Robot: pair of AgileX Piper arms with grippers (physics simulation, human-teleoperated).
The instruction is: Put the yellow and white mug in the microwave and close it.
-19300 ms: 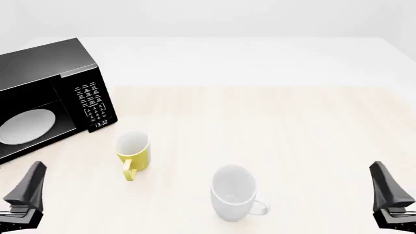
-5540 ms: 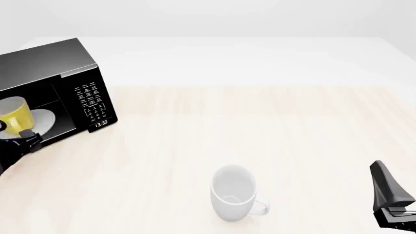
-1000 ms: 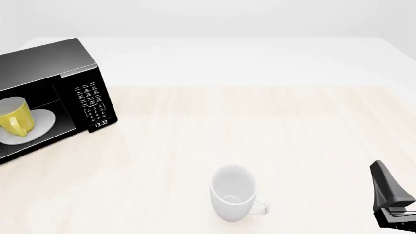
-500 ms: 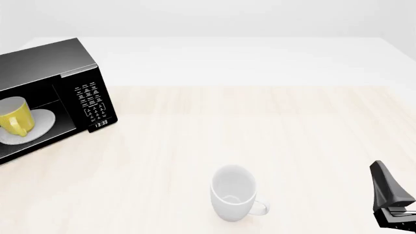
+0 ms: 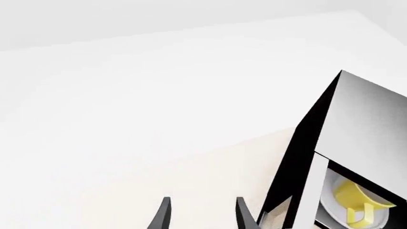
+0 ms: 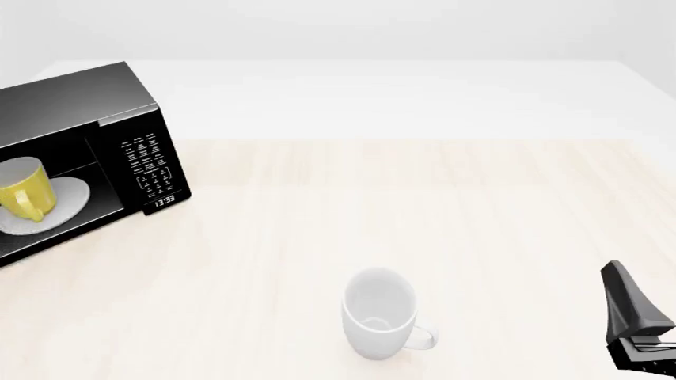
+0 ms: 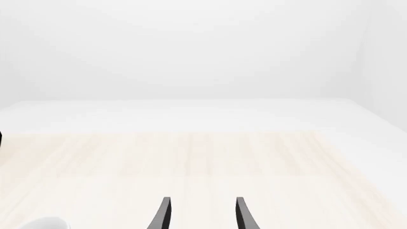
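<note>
With the small yellow and white mug (image 6: 24, 190) sitting upright on the white round plate (image 6: 58, 207) inside the black boxy microwave (image 6: 90, 119), both empty, parted claws (image 5: 200, 215) (image 7: 200, 214) are risking a clumsy door swing jolting it.

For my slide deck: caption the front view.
Yellow and white mug sits on the plate inside the open microwave; white mug remains on the table.
</note>
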